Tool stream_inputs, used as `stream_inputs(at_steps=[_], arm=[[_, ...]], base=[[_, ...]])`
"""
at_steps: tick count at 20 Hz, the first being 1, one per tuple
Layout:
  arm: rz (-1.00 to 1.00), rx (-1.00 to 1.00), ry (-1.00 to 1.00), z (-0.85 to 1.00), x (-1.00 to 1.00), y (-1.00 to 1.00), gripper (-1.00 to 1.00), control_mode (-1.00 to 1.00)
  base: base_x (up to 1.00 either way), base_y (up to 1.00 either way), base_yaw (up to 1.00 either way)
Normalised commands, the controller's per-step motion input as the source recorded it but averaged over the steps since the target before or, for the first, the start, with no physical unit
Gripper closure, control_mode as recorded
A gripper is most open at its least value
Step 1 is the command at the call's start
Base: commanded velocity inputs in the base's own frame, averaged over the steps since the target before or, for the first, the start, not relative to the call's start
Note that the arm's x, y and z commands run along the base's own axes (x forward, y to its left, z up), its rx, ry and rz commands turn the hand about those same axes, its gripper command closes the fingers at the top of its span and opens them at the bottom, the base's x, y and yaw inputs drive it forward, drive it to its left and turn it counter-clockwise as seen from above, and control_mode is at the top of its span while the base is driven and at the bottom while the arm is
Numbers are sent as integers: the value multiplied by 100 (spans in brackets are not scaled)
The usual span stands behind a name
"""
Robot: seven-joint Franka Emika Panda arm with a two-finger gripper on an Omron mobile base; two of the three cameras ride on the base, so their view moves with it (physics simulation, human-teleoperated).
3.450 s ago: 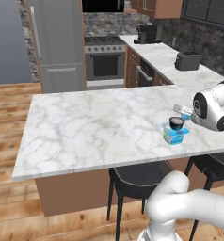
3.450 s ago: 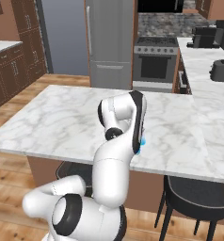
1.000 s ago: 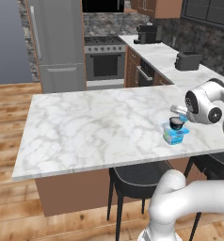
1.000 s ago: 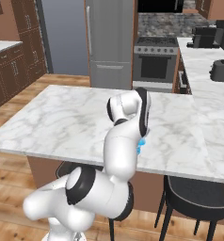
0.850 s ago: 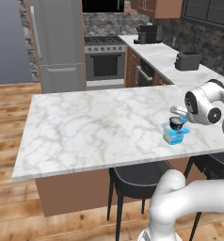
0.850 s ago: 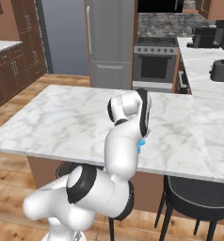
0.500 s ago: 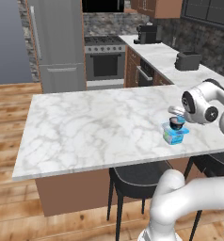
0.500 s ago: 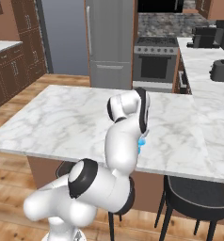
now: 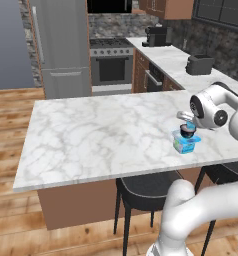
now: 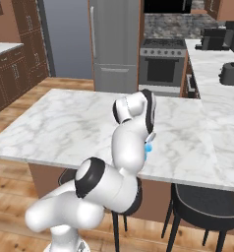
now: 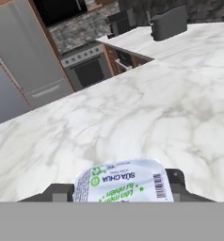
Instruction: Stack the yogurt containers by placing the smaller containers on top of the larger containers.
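your fingers (image 11: 175, 178) sit partly apart with a small tub's printed foil lid (image 11: 123, 183) between them in the hand view, one dark tip showing at each side of it. looks like a grip on that small cup, though the contact itself is cut off at the bottom edge.

from the left base view the gripper (image 9: 187, 118) hangs just above the dark cup (image 9: 187, 132), which sits on top of the big blue tub (image 9: 186, 144). you can't make out the tiny blue cup as a separate thing there; a bit of light blue shows right under the hand. in the right base view the arm covers the stack, only a sliver of blue (image 10: 148, 147) peeks out beside it.

the stack stands on the white marble island (image 9: 101, 135), near its front right edge. dark stools (image 9: 146, 192) are tucked under the front side.

beyond the island you have a steel fridge (image 9: 61, 45), an oven (image 9: 111, 67), and a side counter with a toaster (image 9: 200, 64) and a coffee maker (image 9: 156, 35). wood floor (image 9: 11, 100) all round.
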Motion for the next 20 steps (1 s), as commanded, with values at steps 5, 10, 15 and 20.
stream_inputs(at_steps=[5, 10, 15, 20], arm=[[0, 0, 12, 10, 14, -23, 100, -100], [0, 0, 11, 3, 2, -26, 100, -100], [0, 0, 11, 12, 4, -22, 100, -100], [0, 0, 13, 24, 13, -12, 100, -100]], base=[[0, 0, 0], [0, 0, 0], [0, 0, 0], [0, 0, 0]])
